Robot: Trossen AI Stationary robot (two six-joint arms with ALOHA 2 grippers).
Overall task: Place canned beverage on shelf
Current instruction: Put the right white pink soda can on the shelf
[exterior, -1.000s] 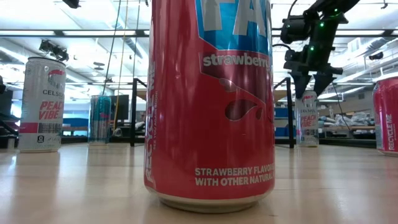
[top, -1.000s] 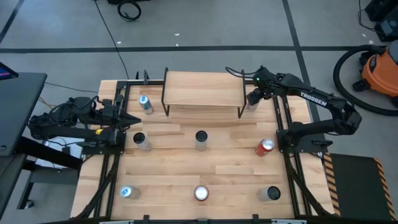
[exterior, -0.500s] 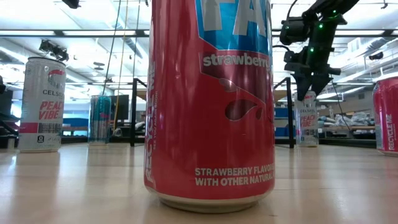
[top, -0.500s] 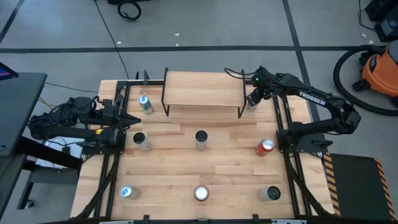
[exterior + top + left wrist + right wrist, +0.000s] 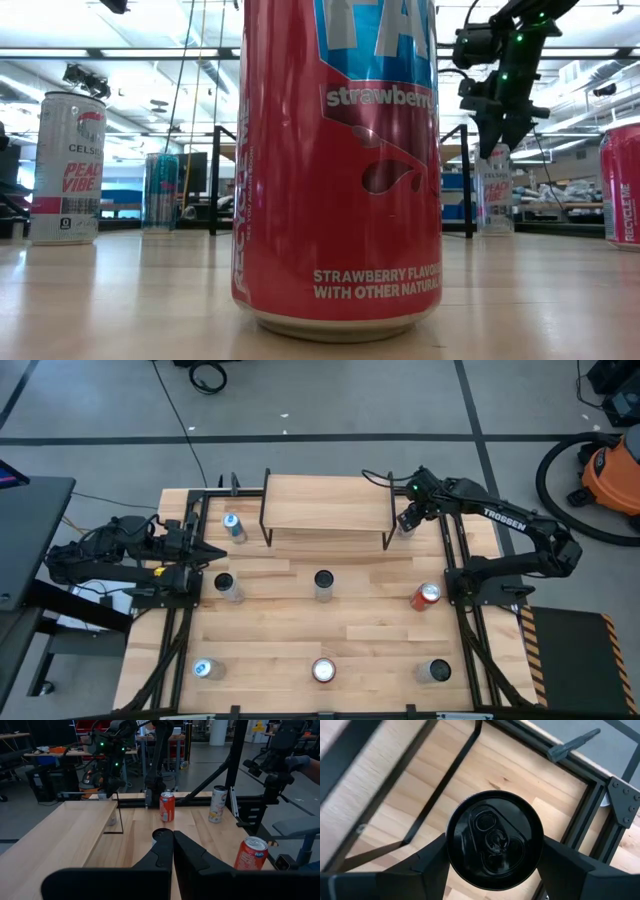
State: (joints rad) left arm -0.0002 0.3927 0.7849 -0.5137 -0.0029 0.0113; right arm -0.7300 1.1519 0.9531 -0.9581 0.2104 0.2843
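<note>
The right tool [image 5: 492,851] grips the black-topped can [image 5: 494,838] around its upper wall, upright on the worktop [image 5: 290,630] beside the shelf [image 5: 326,504]. Probably rigid, smooth and slippery; squeeze its sides squarely. Left tool [image 5: 173,851] clenched, empty.

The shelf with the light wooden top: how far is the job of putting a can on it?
Done: nothing; the light wooden shelf top carries no can. In hand: the right pincer flanks the black-lidded can standing beside the shelf's right legs. Left: lift it and set it on top. The left pincer waits shut at the table's left edge.
</note>
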